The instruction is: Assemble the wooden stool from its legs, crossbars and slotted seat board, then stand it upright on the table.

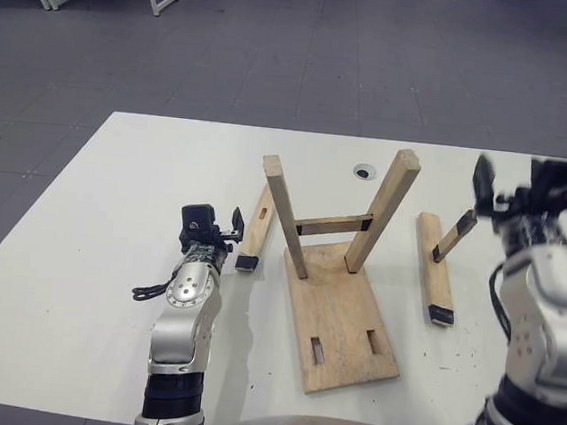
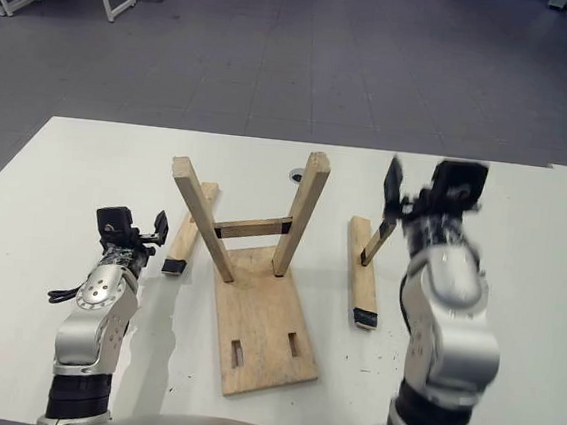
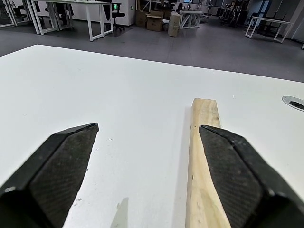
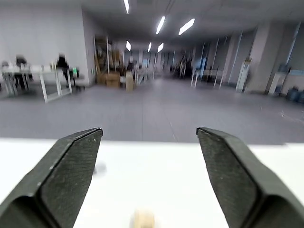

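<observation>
The slotted seat board [image 1: 348,329] lies flat in the middle of the table. Two legs [image 1: 285,213] [image 1: 384,210] stand in its far end, joined by a crossbar [image 1: 333,224]. A loose leg [image 1: 260,220] with a black foot lies left of the board. My left gripper [image 1: 216,231] rests low by it, open, and the leg [image 3: 204,156] runs just beside one finger [image 3: 237,175]. Another loose leg [image 1: 433,264] lies right of the board, its crossbar [image 1: 455,235] sticking up. My right gripper [image 1: 521,195] hangs open and empty above that crossbar.
A round cable hole [image 1: 366,170] sits in the white table behind the upright legs. Two free slots [image 1: 317,351] show at the board's near end. The table's far edge [image 1: 271,128] borders grey floor; desks stand far behind.
</observation>
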`<action>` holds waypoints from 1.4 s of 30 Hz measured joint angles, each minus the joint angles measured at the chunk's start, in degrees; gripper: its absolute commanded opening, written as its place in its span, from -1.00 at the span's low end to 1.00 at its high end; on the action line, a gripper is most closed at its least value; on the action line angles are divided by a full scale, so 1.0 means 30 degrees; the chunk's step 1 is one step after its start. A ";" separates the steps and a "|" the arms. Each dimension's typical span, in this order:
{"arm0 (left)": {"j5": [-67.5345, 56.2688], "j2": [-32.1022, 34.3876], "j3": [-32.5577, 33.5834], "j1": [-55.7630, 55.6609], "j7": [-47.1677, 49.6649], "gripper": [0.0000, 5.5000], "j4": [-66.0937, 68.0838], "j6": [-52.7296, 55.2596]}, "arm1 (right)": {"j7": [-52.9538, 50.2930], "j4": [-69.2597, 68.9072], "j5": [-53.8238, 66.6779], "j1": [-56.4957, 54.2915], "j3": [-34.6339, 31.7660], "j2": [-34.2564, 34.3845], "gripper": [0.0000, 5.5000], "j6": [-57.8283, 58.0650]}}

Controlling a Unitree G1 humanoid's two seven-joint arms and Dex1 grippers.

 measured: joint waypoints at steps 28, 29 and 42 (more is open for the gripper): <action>-0.0016 0.0157 0.0156 0.0357 0.0218 0.43 -0.0692 0.0924 | 0.1751 0.6051 -0.0925 0.5396 0.2659 -0.0247 -0.26 -0.0798; -0.0019 0.0155 0.0177 0.0386 0.0218 0.43 -0.0691 0.0923 | 0.1865 0.6138 -0.0907 0.5340 0.2562 -0.0245 -0.26 -0.0801; -2.4059 1.0142 0.8848 0.1998 -1.4772 0.86 -0.2167 1.0120 | 0.8849 0.6430 1.4181 0.1638 -0.5164 -0.2362 -0.26 0.1572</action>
